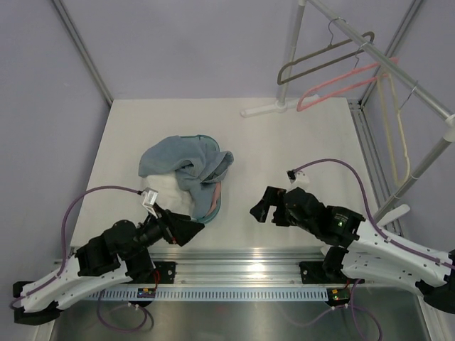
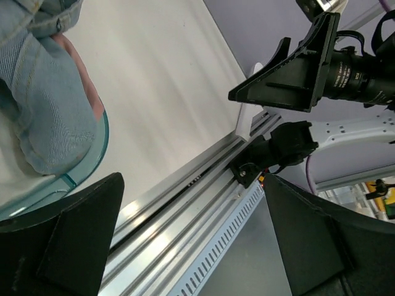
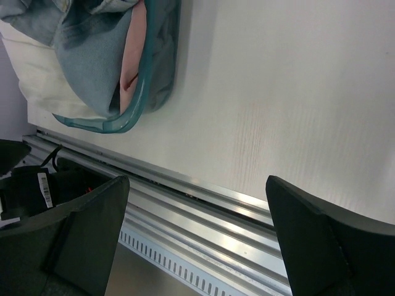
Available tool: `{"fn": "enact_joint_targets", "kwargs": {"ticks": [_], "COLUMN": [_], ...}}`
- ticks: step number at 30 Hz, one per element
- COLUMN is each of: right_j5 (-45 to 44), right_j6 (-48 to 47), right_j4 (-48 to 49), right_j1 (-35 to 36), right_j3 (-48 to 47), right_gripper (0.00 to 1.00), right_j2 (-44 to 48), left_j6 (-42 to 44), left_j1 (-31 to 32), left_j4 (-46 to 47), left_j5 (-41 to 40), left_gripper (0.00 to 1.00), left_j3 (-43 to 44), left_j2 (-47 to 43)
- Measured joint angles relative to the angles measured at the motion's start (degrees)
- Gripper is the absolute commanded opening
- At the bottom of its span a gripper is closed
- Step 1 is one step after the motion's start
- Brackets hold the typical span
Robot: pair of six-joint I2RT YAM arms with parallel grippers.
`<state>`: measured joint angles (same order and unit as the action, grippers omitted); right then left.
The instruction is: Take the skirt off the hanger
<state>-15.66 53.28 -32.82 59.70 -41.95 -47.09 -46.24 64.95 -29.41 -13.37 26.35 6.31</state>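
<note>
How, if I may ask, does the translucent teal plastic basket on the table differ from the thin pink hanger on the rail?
The translucent teal plastic basket stands on the white table, while the thin pink hanger hangs from the metal rail. The teal one is partly covered by the blue denim skirt; the pink one is bare. Neither is gripped.

the teal basket holds the bunched denim skirt (image 1: 181,160), its curved rim showing. both wrist views cut the heap off at their upper left, and the top view crops the clothes rack (image 1: 398,70) at its upper edge.
</note>
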Motion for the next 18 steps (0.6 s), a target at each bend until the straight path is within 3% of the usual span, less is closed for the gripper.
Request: {"fn": "enact_joint_targets", "kwargs": {"ticks": [4,18], "right_j5": [-2.64,-6.95], "right_j6": [1.2,7.02], "right_j4": [2.12,12.57], "right_j1": [0.0,0.0], "right_j3": [4.11,22.97], "right_gripper": [1.0,1.0], "right_j2": [6.64,29.07], "left_j6": [-4.02,-11.08], "left_j1": [0.0,0.0], "left_j4": [0.59,4.26], "left_j5": [-0.2,0.35], "left_gripper": [0.99,0.99], "left_j3": [-4.28,-11.02], "left_j2": [-5.4,-5.62]}}
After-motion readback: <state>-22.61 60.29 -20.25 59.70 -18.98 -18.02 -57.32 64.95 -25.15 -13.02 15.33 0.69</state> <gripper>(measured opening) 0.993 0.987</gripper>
